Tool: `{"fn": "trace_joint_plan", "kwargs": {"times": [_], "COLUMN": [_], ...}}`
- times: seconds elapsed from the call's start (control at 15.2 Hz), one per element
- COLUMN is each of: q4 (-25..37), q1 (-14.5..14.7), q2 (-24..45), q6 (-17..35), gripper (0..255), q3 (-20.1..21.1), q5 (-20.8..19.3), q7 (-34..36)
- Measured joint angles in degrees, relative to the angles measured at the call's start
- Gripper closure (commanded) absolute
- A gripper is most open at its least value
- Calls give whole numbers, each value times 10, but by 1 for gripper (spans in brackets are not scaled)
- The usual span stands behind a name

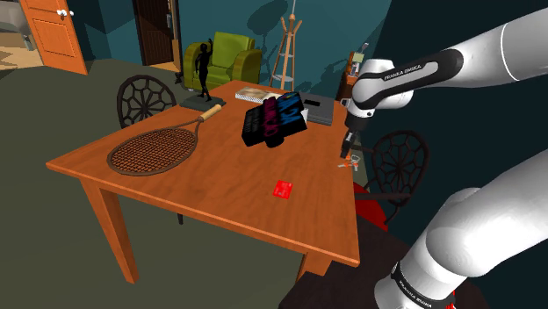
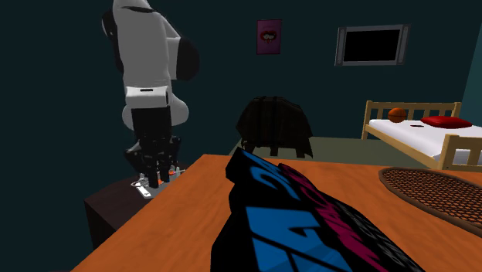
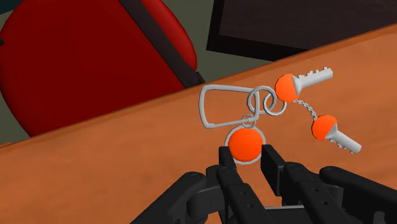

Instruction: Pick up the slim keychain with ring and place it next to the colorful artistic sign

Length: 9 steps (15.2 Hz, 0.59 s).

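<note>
at the table (image 3: 95,165) edge, keychain (image 3: 286,89): silver rings, orange-headed keys.

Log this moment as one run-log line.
phase: grasp | keychain: held at table edge, lifted | gripper: shut on its orange tag | sign: mid-table, apart from keychain

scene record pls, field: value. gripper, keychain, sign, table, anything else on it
gripper: at the table edge on the shoulder view's right, fingers closed on the keychain's orange disc
keychain: silver loop, rings, two orange-headed keys, by the table edge; lifted
sign: black with blue and magenta lettering, mid-table, apart from the keychain
table: orange-brown wood
also on table: racket, small red card
</note>
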Motion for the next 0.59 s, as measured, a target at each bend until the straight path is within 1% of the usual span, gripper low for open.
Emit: {"fn": "trace_joint_plan", "kwargs": {"times": [0.59], "q4": [-38], "q1": [4], "q2": [48], "q6": [84], "gripper": [255], "q3": [-14], "q5": [9], "q7": [-12]}}
